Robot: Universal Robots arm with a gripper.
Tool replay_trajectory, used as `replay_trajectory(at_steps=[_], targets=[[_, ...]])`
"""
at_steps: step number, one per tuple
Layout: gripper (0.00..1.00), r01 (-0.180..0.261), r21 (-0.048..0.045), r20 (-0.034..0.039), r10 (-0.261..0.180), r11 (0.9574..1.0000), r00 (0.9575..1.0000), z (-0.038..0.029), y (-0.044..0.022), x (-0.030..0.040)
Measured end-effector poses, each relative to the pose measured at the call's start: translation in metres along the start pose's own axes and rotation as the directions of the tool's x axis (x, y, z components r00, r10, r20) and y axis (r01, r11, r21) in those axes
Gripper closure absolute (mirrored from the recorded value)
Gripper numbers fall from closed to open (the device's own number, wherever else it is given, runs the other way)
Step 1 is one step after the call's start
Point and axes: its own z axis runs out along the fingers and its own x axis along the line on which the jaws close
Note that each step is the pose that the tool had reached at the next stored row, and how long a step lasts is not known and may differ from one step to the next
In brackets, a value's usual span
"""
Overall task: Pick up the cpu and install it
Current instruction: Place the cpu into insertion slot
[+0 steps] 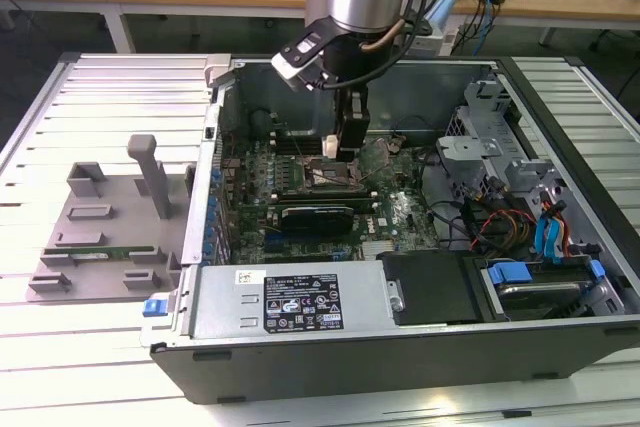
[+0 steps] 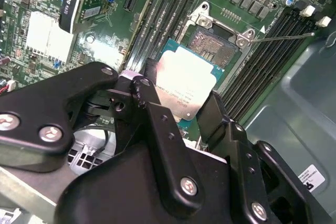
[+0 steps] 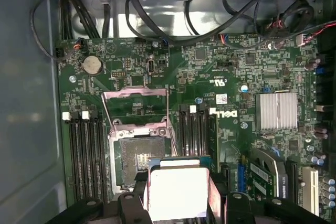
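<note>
On the exterior view's left, a grey fixture (image 1: 100, 217) sat on the slatted table (image 1: 40, 367), probably as a staging rack for parts. To its right the computer case (image 1: 400, 362) lay open on its side, so the motherboard (image 1: 405, 212) faced up for reach from above. The gripper (image 1: 345, 155) hung inside it, its fingers clamped on opposite edges of the cpu (image 2: 184, 85), which left the underside free. The cpu was held roughly level over the socket (image 3: 139, 158), not yet seated. The socket's retention frame (image 3: 135, 94) stood raised, apparently to admit the chip.
</note>
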Motion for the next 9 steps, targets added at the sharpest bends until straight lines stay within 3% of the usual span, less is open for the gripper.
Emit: replay_trajectory(at_steps=[6, 9], targets=[[0.46, 0.0, 0.0, 0.0003, 0.0, 1.0, 1.0, 0.008, -0.0004, 0.0103], [0.46, 0.028, -0.0016, 0.0024, -0.028, 0.9996, 0.9996, 0.0098, -0.0004, 0.0127]])
